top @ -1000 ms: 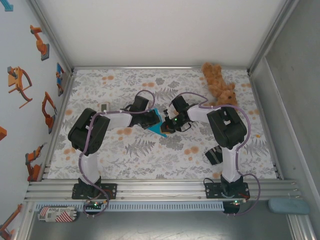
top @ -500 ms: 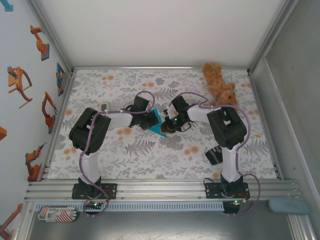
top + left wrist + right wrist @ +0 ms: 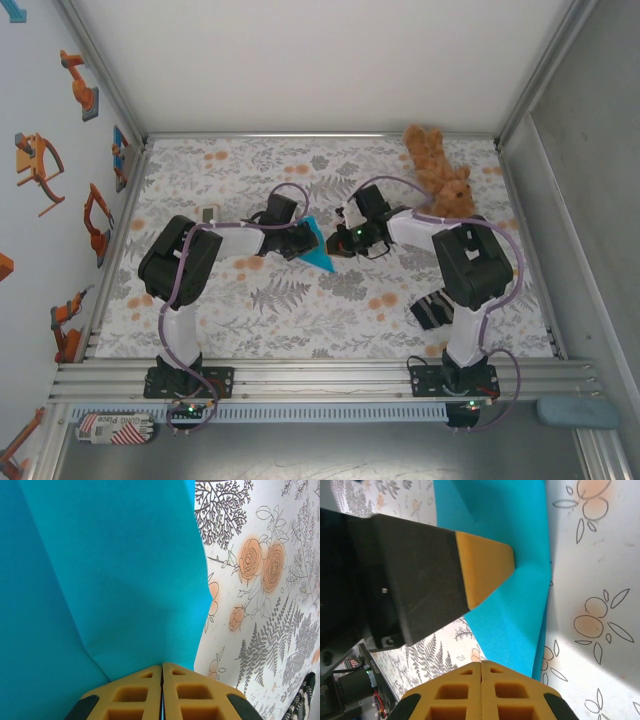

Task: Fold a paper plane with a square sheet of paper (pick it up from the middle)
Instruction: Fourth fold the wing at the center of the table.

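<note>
The cyan-blue sheet of paper (image 3: pixel 320 258) is folded into a pointed triangular shape and sits mid-table, its tip toward the near right. My left gripper (image 3: pixel 303 243) is shut on its left edge. In the left wrist view the creased paper (image 3: pixel 110 570) runs out from between the closed fingertips of the left gripper (image 3: pixel 161 667). My right gripper (image 3: pixel 337 240) is shut just to the right of the paper, with nothing between its fingers. In the right wrist view the right gripper (image 3: pixel 481 664) meets the near edge of the paper (image 3: pixel 520 605), and a left finger (image 3: pixel 482 565) rests on the paper beyond.
A brown teddy bear (image 3: pixel 438 170) lies at the back right. A dark striped cloth (image 3: pixel 430 308) lies by the right arm's base. A small white object (image 3: pixel 208 214) sits at the left. A floral cloth (image 3: pixel 300 310) covers the table, and metal rails (image 3: pixel 320 375) frame it.
My right gripper has risen off the paper, and its arm has swung to the right. The left gripper has kept its hold in much the same place.
</note>
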Motion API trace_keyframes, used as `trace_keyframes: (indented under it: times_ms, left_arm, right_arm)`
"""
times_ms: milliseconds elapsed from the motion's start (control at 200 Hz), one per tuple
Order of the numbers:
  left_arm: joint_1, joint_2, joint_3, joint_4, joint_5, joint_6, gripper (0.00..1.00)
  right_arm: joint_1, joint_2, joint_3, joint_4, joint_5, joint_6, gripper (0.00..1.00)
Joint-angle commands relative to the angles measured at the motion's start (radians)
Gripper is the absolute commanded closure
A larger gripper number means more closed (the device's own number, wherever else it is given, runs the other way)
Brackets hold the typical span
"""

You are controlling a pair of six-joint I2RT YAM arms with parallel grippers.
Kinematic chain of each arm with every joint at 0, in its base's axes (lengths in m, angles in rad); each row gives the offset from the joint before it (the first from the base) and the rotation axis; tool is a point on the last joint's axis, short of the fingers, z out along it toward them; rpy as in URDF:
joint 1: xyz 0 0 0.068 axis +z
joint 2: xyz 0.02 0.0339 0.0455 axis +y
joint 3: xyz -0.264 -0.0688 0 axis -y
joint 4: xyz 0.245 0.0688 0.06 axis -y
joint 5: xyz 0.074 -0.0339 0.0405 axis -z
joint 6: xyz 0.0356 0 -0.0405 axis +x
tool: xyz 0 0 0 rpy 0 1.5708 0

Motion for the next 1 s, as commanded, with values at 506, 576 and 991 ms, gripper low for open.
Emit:
trace_keyframes:
  times_ms: [506, 576, 991]
  left_arm:
    - [0.009, 0.038, -0.046, -0.099, -0.059, 0.008, 0.92]
    - [0.012, 0.038, -0.045, -0.117, -0.069, 0.010, 0.92]
    - [0.021, 0.032, -0.056, -0.144, -0.088, 0.020, 0.93]
  right_arm:
    - [0.022, 0.099, 0.013, -0.121, 0.002, -0.056, 0.98]
    - [0.022, 0.093, -0.004, -0.135, 0.012, -0.063, 0.99]
    - [0.022, -0.020, -0.136, -0.149, -0.021, -0.075, 0.97]
